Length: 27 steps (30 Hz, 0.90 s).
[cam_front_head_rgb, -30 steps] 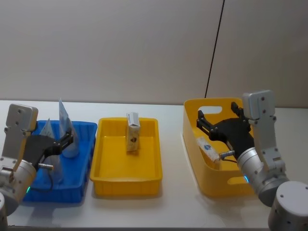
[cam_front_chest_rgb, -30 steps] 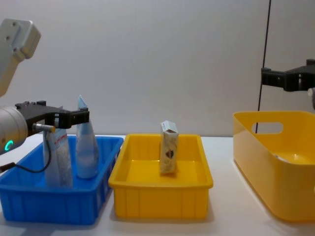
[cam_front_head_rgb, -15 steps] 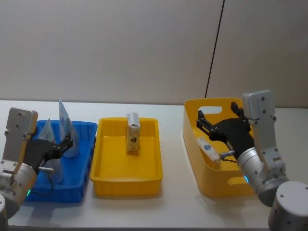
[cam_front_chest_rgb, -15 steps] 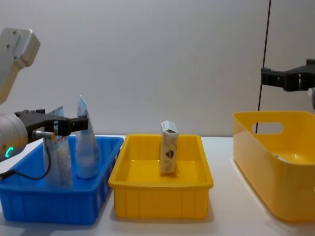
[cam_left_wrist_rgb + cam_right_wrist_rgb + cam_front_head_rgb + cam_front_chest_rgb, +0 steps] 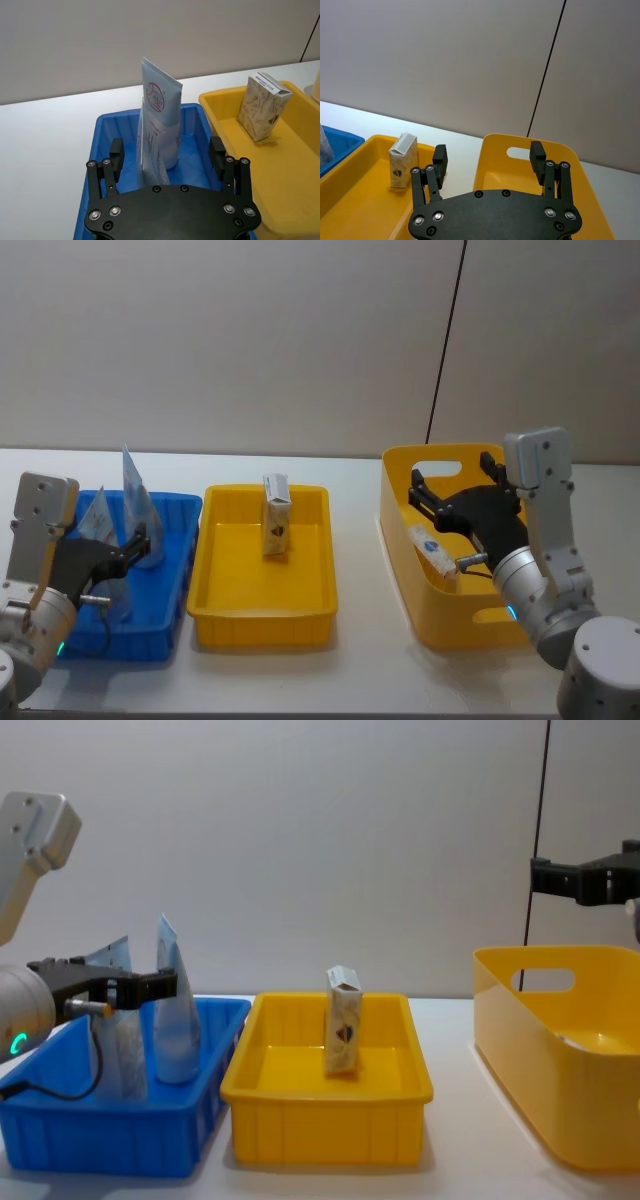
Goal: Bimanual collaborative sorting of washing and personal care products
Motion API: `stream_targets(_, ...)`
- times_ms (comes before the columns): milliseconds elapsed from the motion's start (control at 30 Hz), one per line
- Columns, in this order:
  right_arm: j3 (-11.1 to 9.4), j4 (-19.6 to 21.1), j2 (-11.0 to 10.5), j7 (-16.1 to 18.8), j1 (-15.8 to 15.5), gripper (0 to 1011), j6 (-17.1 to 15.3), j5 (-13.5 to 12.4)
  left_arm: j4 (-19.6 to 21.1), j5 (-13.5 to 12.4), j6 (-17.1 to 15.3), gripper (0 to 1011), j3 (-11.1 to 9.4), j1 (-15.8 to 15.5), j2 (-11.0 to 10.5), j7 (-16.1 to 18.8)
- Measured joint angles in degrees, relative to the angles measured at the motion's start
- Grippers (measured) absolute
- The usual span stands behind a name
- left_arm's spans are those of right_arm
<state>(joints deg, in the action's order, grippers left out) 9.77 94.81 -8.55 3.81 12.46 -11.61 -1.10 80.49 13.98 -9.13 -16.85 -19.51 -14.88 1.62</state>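
Head view downward, chest view side-on, wrist views close; yellow tray (image 5: 245, 576) shared

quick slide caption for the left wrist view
Open left claw facing two upright tubes in the blue bin, carton in yellow tray.

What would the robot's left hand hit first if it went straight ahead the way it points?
Probably the nearer tube, standing in the blue bin and centred ahead of the left hand's open fingers. The second tube seems to stand just behind it.
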Motion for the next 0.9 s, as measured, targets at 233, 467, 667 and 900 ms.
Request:
stream_targets(233, 0.0, 0.0, 0.0, 0.0, 0.0, 1003, 0.0, 0.0, -1.6, -0.2, 0.4, 1001, 0.1, -0.5, 0.6, -0.4)
stream_targets(467, 0.0, 0.0, 0.0, 0.0, 0.0, 1004, 0.0, 0.0, -5.1, -0.3, 2.1, 1001, -0.1, -2.3, 1.7, -1.8)
stream_targets(667, 0.0, 0.0, 0.0, 0.0, 0.0, 1004, 0.0, 0.0, -7.7, -0.4, 3.2, 967, -0.2, -3.6, 2.5, -2.6)
stream_targets(900, 0.0, 0.0, 0.0, 0.0, 0.0, 1004, 0.0, 0.0, -9.7, -0.6, 3.9, 796, -0.2, -4.4, 3.3, -3.0)
